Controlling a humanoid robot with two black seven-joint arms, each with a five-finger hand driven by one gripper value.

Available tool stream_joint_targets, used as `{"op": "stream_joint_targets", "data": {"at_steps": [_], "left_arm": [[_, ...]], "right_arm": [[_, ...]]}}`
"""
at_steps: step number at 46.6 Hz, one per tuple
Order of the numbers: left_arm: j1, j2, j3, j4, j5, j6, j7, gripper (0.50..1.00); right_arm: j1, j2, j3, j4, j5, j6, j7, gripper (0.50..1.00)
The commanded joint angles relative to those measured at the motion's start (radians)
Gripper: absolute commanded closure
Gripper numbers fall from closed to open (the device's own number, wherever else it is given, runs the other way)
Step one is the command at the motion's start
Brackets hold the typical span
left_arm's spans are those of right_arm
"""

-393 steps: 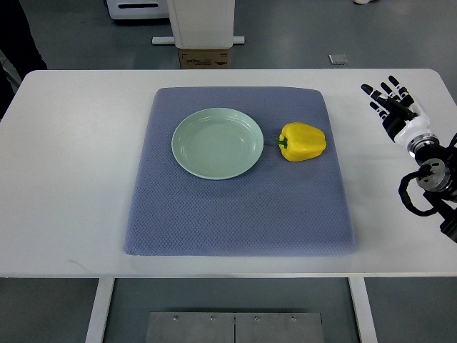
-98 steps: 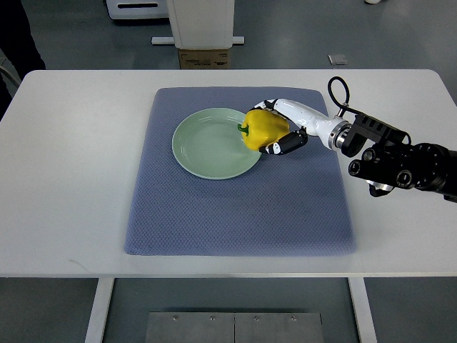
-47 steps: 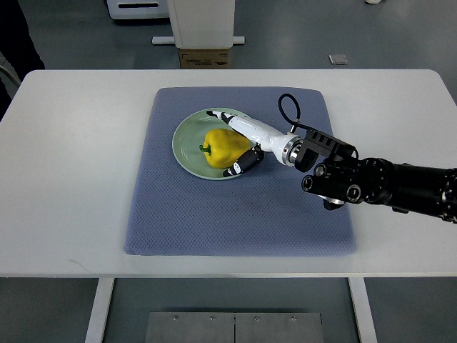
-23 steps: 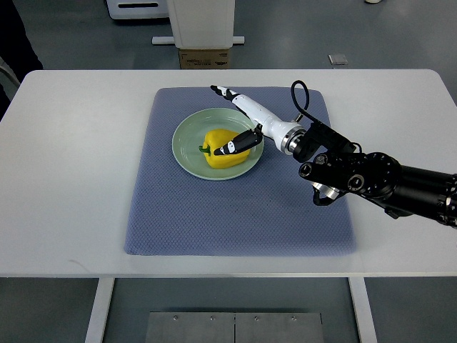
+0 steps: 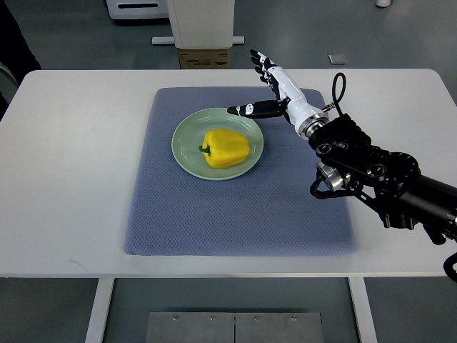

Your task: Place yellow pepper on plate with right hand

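The room floor (image 5: 71, 36) is grey and smooth, visible beyond the far edge of the tabletop and below its near edge. The white tabletop (image 5: 64, 179) is the largest item and spans nearly the whole width of the view; its surface is plain. A white machine base (image 5: 201, 21) stands on the floor past the far edge, with a cardboard box (image 5: 204, 58) at its foot, just beyond the tabletop. A small grey square object (image 5: 338, 59) lies on the floor past the far right part of the tabletop. A blue-grey textured mat (image 5: 235, 214) covers the middle of the tabletop, its far edge close to the tabletop's far edge and its near edge close to the near edge. My right arm (image 5: 378, 179) enters from the right edge and crosses the mat's right side toward its far right corner. A pale green plate (image 5: 184, 136) sits on the far half of the mat, slightly left of its centre. The yellow pepper (image 5: 227, 148) lies on the plate, roughly at its middle, green stem pointing left. My right hand (image 5: 270, 89) is above the mat's far edge, beside the plate's far right rim, fingers spread wide and holding nothing, clear of the pepper.
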Motion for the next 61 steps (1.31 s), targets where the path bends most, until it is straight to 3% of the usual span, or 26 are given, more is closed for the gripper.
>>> {"op": "stream_joint_targets", "data": {"at_steps": [1,10,18,27,37,61], "left_arm": [[0.000,0.000,0.000,0.000,0.000,0.000,0.000,0.500],[0.000,0.000,0.000,0.000,0.000,0.000,0.000,0.500],[0.000,0.000,0.000,0.000,0.000,0.000,0.000,0.500],[0.000,0.000,0.000,0.000,0.000,0.000,0.000,0.500],[0.000,0.000,0.000,0.000,0.000,0.000,0.000,0.500],[0.000,0.000,0.000,0.000,-0.001,0.000,0.000,0.500]], "right_arm": [[-0.015,-0.031,0.005,0.001,0.010,0.002,0.006,0.500],[-0.073,-0.043,0.149,-0.002,0.143,0.034,0.032,0.500],[-0.134,-0.051,0.281,-0.009,0.295,0.180,0.018,0.500],[-0.203,-0.075,0.341,-0.019,0.367,0.243,0.001,0.500],[-0.282,-0.077,0.402,-0.034,0.436,0.251,0.001,0.500],[-0.294,-0.092,0.401,-0.036,0.436,0.249,0.012,0.500]]}}
